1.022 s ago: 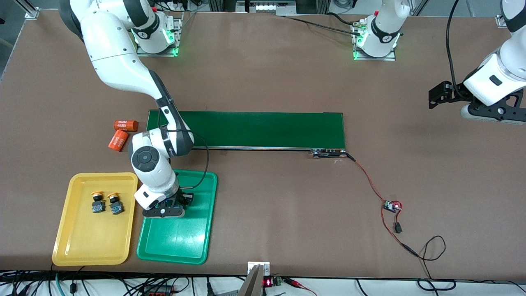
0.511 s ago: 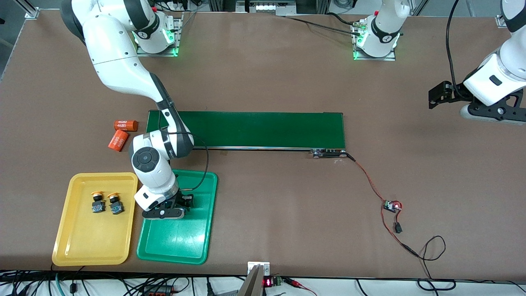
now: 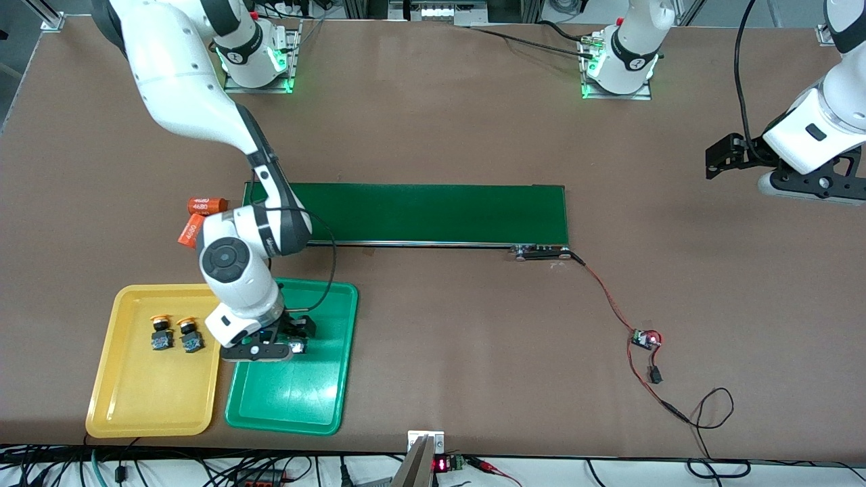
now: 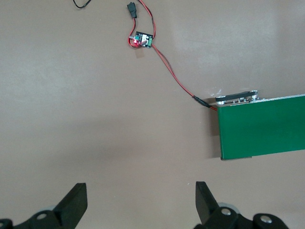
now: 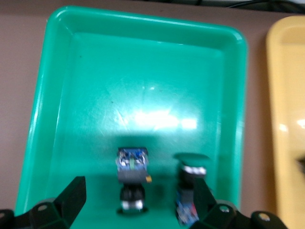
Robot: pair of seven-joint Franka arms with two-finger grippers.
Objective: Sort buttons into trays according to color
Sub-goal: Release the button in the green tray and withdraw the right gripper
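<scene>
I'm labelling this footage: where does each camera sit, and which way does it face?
Front view: high across the table, facing both arms; right tool over the green tray, left tool waiting.
Left wrist view: looks down at the conveyor belt's end; open left tool.
Right wrist view: looks down into the green tray; open right tool.
Front and right wrist views share the green tray.

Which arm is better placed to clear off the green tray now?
Right: the right gripper hangs open over the green tray, two buttons beneath. The left gripper waits over bare table.
</scene>
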